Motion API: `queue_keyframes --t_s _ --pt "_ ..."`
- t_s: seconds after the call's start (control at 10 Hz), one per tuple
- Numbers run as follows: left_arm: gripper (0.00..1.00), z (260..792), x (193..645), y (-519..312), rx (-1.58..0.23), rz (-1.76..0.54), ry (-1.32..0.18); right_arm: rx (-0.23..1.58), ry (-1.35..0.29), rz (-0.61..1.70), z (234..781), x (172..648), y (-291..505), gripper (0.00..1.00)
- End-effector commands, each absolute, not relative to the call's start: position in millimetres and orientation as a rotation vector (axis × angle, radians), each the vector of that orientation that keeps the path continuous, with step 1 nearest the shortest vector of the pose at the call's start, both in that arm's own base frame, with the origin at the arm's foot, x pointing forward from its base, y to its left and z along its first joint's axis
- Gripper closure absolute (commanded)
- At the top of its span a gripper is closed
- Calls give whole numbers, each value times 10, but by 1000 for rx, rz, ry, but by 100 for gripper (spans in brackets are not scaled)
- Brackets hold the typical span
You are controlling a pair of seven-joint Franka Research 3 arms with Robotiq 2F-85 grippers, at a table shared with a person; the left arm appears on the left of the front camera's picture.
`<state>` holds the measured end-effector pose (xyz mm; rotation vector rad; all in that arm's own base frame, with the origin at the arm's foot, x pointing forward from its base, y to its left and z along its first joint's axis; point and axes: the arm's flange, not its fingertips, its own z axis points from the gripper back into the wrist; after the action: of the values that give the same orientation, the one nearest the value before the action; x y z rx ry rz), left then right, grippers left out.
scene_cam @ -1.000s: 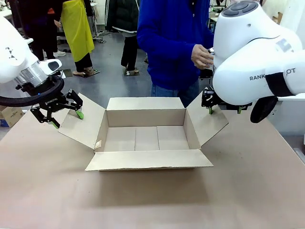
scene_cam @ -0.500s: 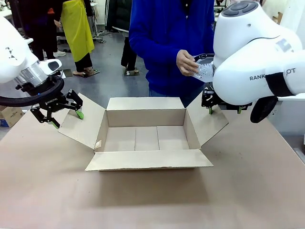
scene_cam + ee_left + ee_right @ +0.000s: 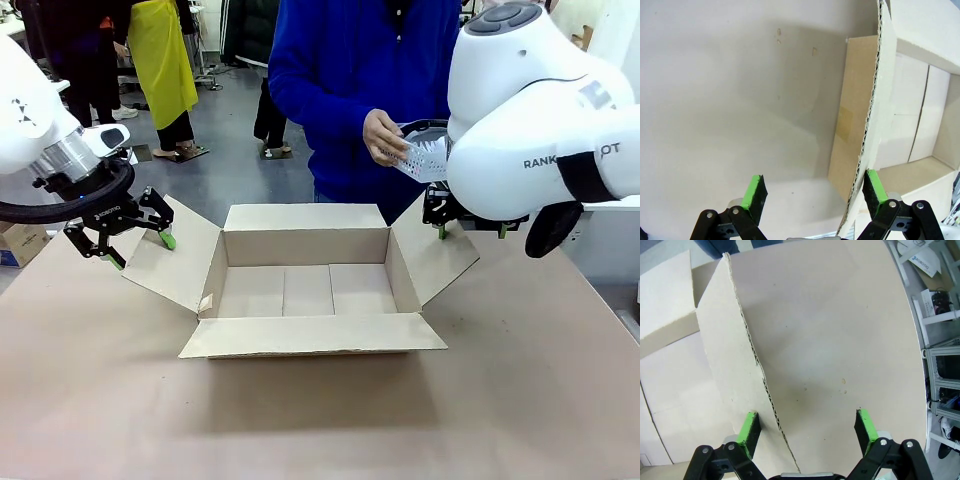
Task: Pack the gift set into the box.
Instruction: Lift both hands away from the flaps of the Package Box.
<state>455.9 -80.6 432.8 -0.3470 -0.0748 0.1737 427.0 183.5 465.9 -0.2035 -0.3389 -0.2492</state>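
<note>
The brown cardboard box [image 3: 305, 245] stands open and empty mid-table, all four flaps spread outward. My left gripper [image 3: 120, 238] is open and straddles the edge of the left flap [image 3: 182, 255]; in the left wrist view that corrugated flap edge [image 3: 871, 115] runs up close to the right fingertip of the left gripper [image 3: 814, 190]. My right gripper [image 3: 440, 218], largely hidden behind its arm, is open astride the right flap [image 3: 440, 255]; the right gripper [image 3: 806, 426] has the flap edge [image 3: 747, 340] near its left pad. A person in blue holds the light grey slotted tray [image 3: 425, 158] above the box's far right.
The table [image 3: 320, 420] is covered in plain brown paper, with free room in front of the box. A small carton [image 3: 20, 242] sits on the floor at far left. White shelving [image 3: 940, 315] stands beyond the table's right edge. People stand behind.
The person has brought the slotted tray out from behind my right arm and shifted it left, toward the box. Both arms and the box have stayed still.
</note>
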Motion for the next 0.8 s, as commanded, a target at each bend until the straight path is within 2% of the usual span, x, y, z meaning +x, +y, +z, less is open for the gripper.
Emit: queue_keyframes --t_s 0.0,0.7 --pt "0 4344 4549 -799 -332 185 -76 -219 -350 -243 4676 4316 1824 0" --pt "0 4344 4549 -799 -332 185 -76 -219 -350 -243 4676 4316 1824 0"
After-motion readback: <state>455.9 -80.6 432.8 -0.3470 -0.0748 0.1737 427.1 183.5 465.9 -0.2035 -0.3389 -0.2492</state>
